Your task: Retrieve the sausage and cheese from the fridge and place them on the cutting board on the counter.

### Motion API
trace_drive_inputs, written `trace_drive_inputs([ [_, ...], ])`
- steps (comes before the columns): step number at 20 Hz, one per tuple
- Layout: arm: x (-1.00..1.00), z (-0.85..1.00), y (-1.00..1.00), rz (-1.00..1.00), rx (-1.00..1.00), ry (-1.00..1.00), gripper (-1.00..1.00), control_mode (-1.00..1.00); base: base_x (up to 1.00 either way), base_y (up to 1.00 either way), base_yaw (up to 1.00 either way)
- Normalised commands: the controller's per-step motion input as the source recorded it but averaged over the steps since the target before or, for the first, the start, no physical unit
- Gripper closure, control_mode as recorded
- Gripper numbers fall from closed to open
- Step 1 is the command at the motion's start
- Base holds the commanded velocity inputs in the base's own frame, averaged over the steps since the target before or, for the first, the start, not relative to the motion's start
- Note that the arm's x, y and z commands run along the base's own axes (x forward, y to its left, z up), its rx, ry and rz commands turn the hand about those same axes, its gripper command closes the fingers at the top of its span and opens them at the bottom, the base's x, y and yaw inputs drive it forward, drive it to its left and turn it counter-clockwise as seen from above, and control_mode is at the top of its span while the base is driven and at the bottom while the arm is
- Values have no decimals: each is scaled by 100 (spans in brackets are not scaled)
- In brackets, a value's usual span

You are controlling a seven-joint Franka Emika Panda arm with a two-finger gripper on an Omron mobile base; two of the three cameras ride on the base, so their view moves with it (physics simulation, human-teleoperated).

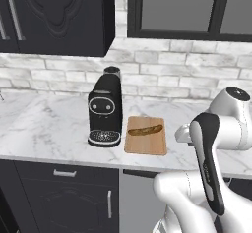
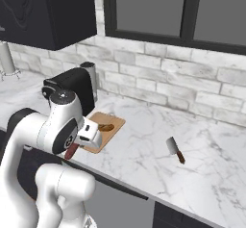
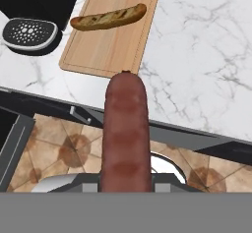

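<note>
My gripper (image 2: 78,145) is shut on the sausage (image 3: 125,133), a reddish-brown cylinder that points away from the hand toward the counter's front edge. The sausage (image 2: 72,151) hangs above the counter's front edge, short of the cutting board (image 3: 115,45). The light-brown wooden cutting board (image 1: 145,139) lies on the counter beside the coffee machine. A brown, grill-marked, baguette-like piece (image 1: 145,129) lies across the board's far half. The cheese and the fridge are out of view.
A black coffee machine (image 1: 104,111) stands just left of the board. A small cleaver with a brown handle (image 2: 175,150) lies on the counter to the right. Black cabinets (image 1: 64,192) sit under the counter, and a brick wall and window rise behind it.
</note>
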Motion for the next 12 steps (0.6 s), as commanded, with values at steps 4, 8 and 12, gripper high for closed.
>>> trace_drive_inputs([
  [4,0,0,0,0,0,0,100,100,0,0,0],
  [8,0,0,0,0,0,0,100,100,0,0,0],
  [12,0,0,0,0,0,0,100,-100,0,0,0],
])
